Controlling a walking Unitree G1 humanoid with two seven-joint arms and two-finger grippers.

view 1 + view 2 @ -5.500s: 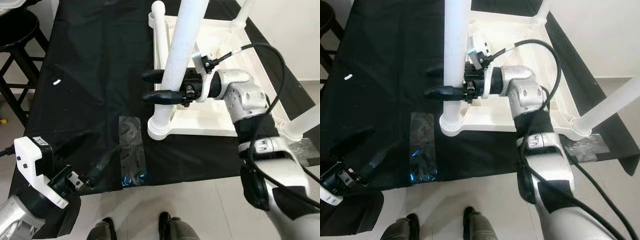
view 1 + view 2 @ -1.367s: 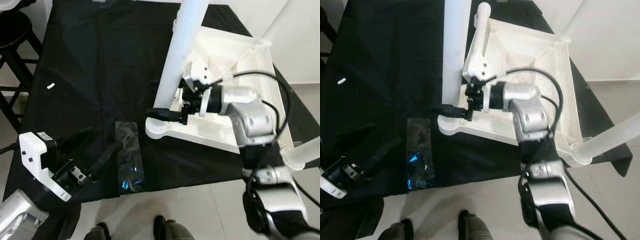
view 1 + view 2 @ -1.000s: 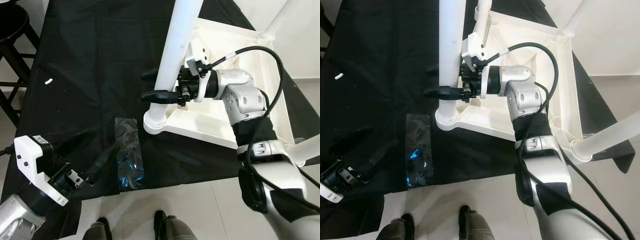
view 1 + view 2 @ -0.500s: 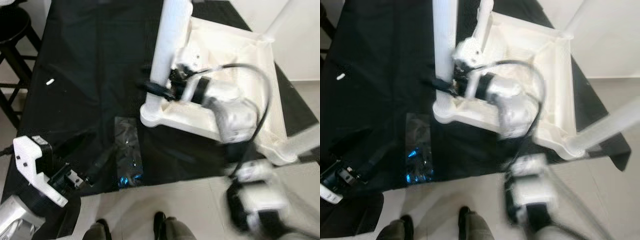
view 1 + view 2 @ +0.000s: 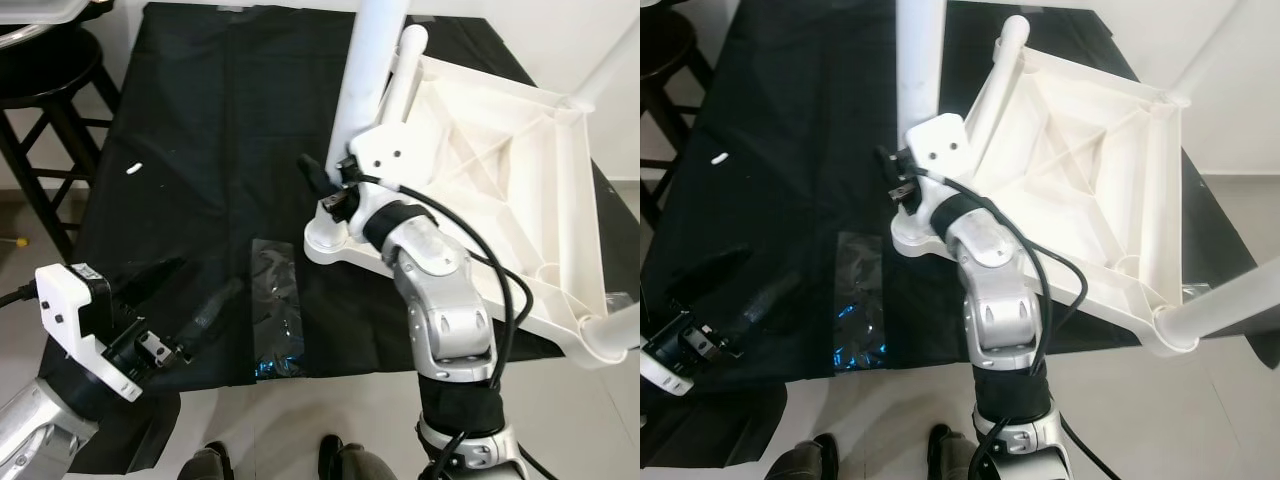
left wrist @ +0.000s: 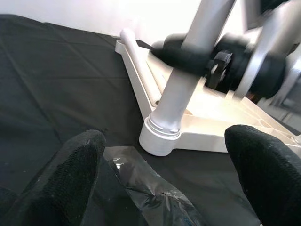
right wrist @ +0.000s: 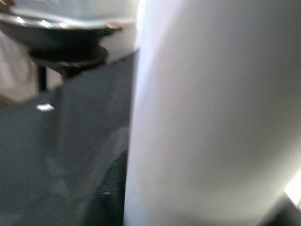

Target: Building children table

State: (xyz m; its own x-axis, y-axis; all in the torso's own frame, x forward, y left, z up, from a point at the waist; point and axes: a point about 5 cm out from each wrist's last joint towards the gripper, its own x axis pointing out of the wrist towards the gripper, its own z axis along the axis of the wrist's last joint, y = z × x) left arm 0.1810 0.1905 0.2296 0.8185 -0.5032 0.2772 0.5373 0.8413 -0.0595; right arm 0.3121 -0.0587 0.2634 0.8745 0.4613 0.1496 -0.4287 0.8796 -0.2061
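White tabletop [image 5: 500, 170] has rotated; right gripper [image 5: 318, 185] still grips leg [image 5: 370, 70].

The upturned children's table [image 5: 480, 140] lies on the cloth [image 5: 200, 120] at two o'clock, a plastic bag [image 5: 277, 305] at its seven o'clock. A stool [image 5: 45, 70] stands at ten o'clock.

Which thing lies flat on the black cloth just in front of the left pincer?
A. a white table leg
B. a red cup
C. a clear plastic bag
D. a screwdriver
C: a clear plastic bag, crinkled and shiny, lies flat on the black cloth just ahead of the left pincer, beside the corner socket of the upturned white table.
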